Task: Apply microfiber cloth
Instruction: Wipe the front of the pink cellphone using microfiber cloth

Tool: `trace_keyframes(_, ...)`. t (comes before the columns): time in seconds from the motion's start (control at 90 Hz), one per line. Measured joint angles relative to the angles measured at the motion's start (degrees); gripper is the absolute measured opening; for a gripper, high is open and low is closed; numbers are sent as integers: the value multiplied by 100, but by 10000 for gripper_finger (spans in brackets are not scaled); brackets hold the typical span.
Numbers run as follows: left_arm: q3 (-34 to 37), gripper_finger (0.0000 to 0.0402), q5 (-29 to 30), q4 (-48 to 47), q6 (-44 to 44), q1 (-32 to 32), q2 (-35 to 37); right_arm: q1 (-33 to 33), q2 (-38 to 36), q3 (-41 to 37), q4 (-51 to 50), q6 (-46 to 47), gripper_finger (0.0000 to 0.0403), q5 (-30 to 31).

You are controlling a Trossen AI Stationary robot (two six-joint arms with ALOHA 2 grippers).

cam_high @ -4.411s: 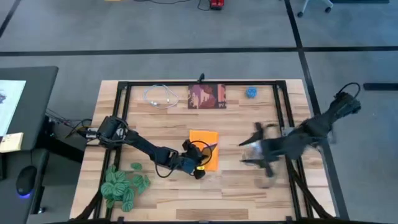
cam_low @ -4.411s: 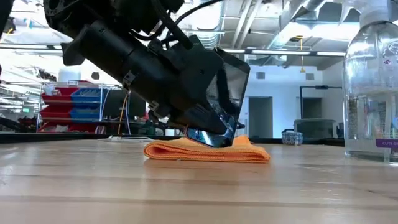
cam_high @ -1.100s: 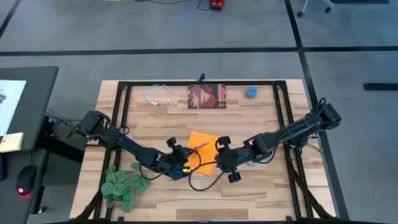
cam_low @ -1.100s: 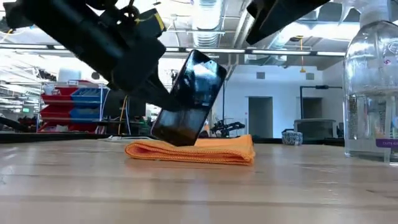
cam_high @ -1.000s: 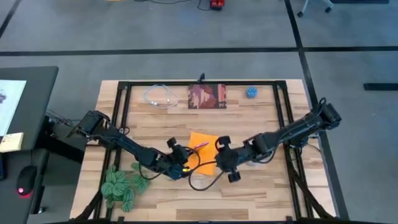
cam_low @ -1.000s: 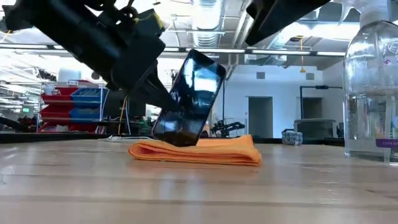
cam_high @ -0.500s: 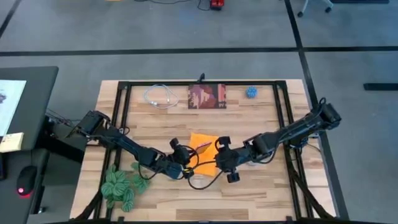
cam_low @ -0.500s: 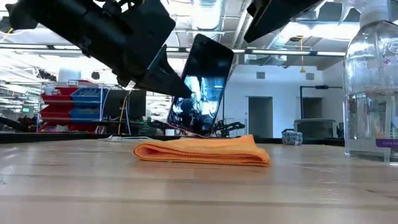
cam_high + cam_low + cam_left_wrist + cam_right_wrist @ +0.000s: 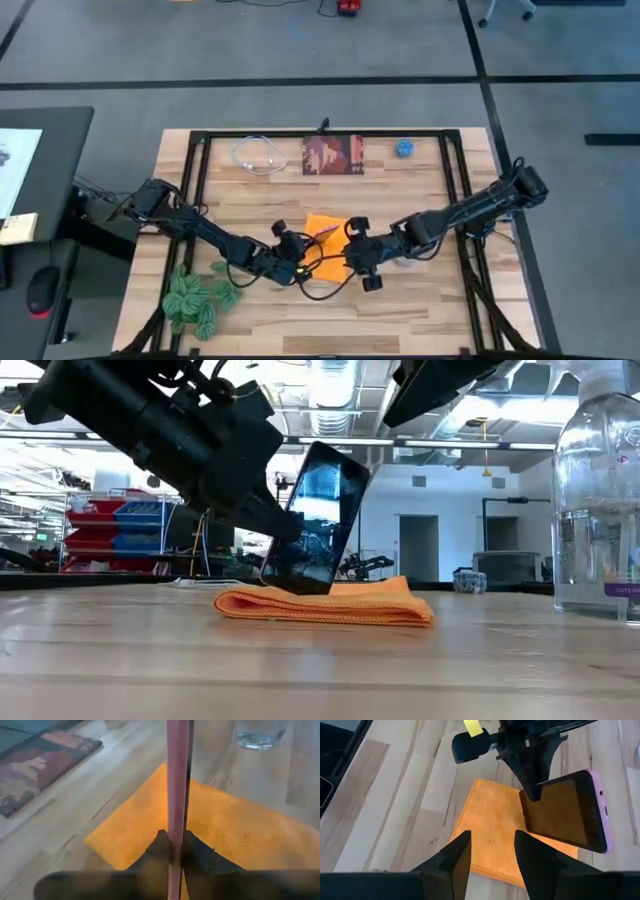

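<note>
Since half a second ago, the black smartphone with a pink edge (image 9: pixel 318 520) has dropped lower and tilted over, its bottom edge now at or touching the bright orange microfiber cloth (image 9: pixel 330 604); previously it stood clear above it. The cloth has not shifted. It lies flat and folded on the light wooden table (image 9: pixel 420 190), near the table's centre, between the two arms. The left gripper (image 9: pixel 534 794) is clamped on one edge of the phone, holding it tilted above the cloth. The right gripper (image 9: pixel 490 851) hovers by the cloth's right edge with its jaws apart and empty. A clear glass bottle (image 9: pixel 600 500) stands well to the side. A dark red-brown printed square (image 9: pixel 333 155) lies toward the table's far edge.
</note>
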State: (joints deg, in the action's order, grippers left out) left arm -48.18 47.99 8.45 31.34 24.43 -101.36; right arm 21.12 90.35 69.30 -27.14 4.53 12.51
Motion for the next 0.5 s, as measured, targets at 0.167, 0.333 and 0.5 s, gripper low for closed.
trace_keyframes(0.167, 1, 4, -2, -26, 9, 0, 0, -28, -1, 6, -1, -242, 136, 298)
trace_keyframes(0.333, 225, 4, 0, 10, 414, -2, 14, -379, -270, 177, 83, -610, 136, 1440)
trace_keyframes(0.5, 485, 4, 107, 20, 857, 79, 17, -1382, -254, 170, 64, -896, 136, 374)
